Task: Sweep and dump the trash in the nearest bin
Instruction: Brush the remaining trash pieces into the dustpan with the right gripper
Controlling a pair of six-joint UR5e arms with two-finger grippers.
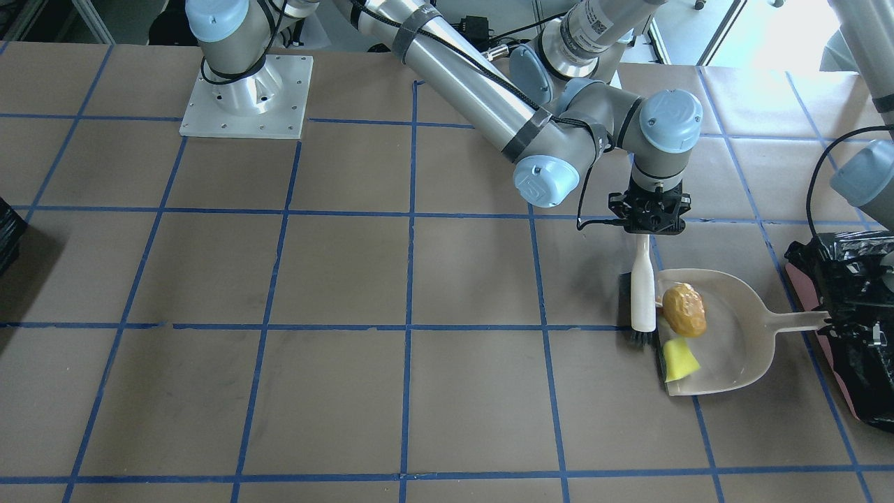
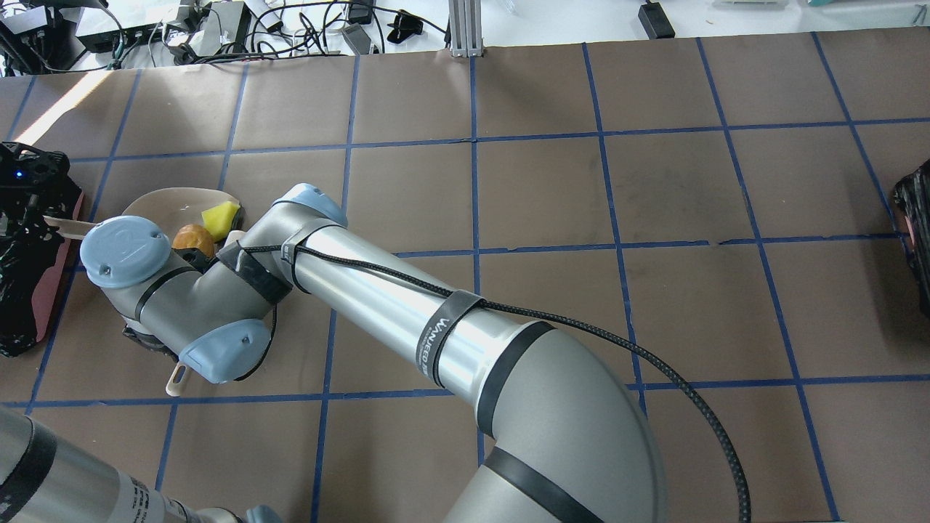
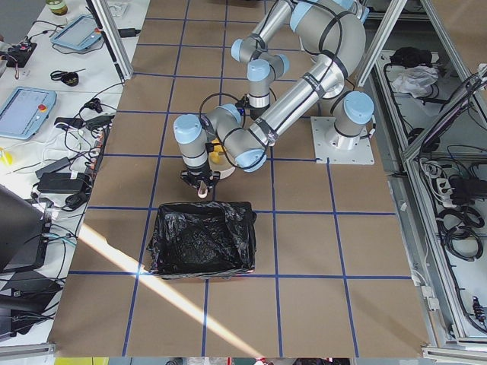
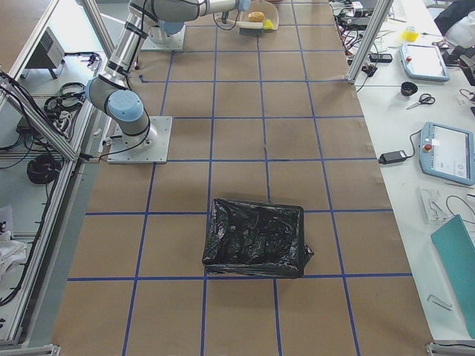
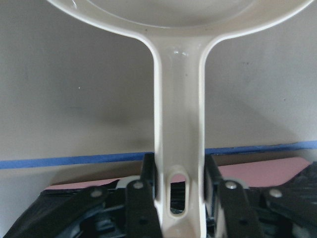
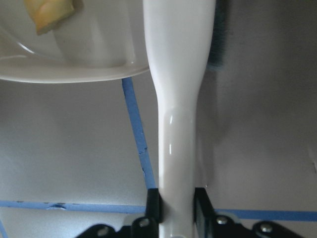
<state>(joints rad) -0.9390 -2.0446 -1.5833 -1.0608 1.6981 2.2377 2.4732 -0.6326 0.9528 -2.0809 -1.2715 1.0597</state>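
Observation:
The white dustpan [image 1: 733, 342] lies on the table beside the bin [image 1: 855, 328], a pinkish-sided container lined with a black bag. A brown lump [image 1: 684, 309] and a yellow piece [image 1: 679, 360] lie inside the pan. My left gripper [image 5: 179, 173] is shut on the dustpan handle [image 5: 178, 114], right over the bin's edge. My right gripper [image 1: 648, 222] is shut on the white brush handle [image 1: 643, 286]; it also shows in the right wrist view [image 6: 176, 203]. The dark bristles [image 1: 638, 338] sit at the pan's open lip. The right arm reaches across to the left side.
A second black-lined bin [image 4: 256, 237] stands at the table's opposite end, also seen at the overhead view's right edge [image 2: 917, 240]. The right arm's base plate [image 1: 246, 98] is bolted to the table. Blue tape lines grid the brown table.

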